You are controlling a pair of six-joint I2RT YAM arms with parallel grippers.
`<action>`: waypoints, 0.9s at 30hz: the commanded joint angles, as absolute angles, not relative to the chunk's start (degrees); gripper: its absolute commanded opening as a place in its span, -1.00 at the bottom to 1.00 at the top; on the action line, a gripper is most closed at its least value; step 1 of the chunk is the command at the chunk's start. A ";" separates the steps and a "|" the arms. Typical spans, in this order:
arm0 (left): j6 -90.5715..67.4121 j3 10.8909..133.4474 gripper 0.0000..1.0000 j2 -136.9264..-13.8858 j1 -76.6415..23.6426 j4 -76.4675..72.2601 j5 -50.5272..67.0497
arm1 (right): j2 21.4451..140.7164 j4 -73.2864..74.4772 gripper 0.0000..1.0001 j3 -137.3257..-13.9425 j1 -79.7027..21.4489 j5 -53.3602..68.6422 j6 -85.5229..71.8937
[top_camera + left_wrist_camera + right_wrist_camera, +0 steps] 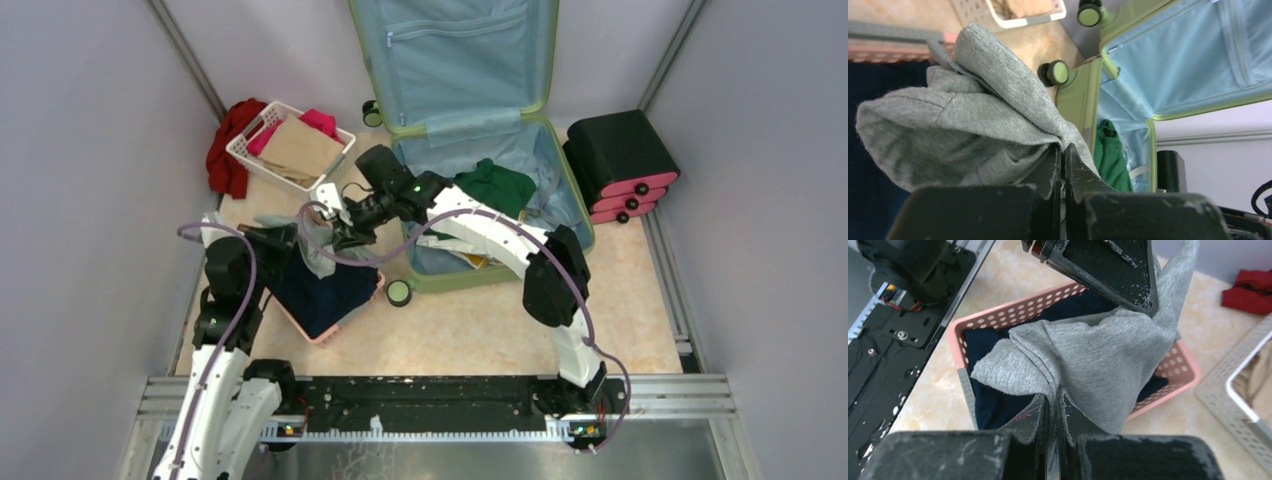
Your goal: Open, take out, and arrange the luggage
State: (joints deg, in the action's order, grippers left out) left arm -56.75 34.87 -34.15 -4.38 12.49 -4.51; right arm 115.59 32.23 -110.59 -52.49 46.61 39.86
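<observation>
**Two arms share one grey garment over pink basket**

The luggage [470,60] lies open at the far middle of the table, its lid raised toward the back wall and a green garment [497,185] in its lower shell. To its left, the left gripper [1063,150] and right gripper [1054,395] each pinch a grey garment [1098,355] above the pink basket [955,335], which holds navy cloth [325,290]. A white basket [250,127] of clothes stands beyond, and black-and-pink cases [620,160] sit by the right wall.

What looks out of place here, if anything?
A red garment lies heaped on the floor beside the white basket, not in it. Otherwise nothing stands out: left hand and right hand both pinch a grey garment above the pink basket, luggage lid open.
</observation>
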 commanded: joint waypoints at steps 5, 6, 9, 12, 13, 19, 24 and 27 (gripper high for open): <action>-58.78 29.65 -1.00 -28.85 -4.13 19.72 -4.80 | 113.87 27.91 -1.00 -103.46 -55.26 46.06 41.66; -58.80 29.50 -1.00 -28.37 -4.13 20.71 -5.10 | 113.79 27.60 -1.00 -102.50 -55.59 45.97 41.66; -59.50 29.08 -1.00 -26.86 -4.13 24.59 -5.44 | 113.83 26.73 -1.00 -100.20 -56.66 46.05 41.41; -60.42 28.75 -1.00 -25.61 -4.13 28.40 -5.49 | 113.98 25.93 -1.00 -98.26 -58.03 46.21 41.15; -60.79 28.79 -0.98 -25.27 -4.13 30.17 -5.64 | 114.16 25.71 -1.00 -97.78 -58.42 46.28 40.95; -64.35 29.82 -0.45 -23.19 -4.13 41.07 -7.21 | 115.94 24.60 -0.99 -96.45 -59.72 46.58 38.94; -66.77 34.09 0.00 -21.75 -4.13 49.21 -9.00 | 118.17 26.24 -0.55 -97.44 -60.03 48.02 37.06; -64.81 37.58 0.09 -21.24 -4.13 50.92 -8.88 | 118.15 27.58 -0.27 -97.68 -60.05 49.08 36.66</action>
State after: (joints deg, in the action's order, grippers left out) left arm -63.02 31.66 -22.61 -4.34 44.14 -6.59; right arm 118.06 27.62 -96.27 -59.51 46.02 37.74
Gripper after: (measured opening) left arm 0.520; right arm 0.303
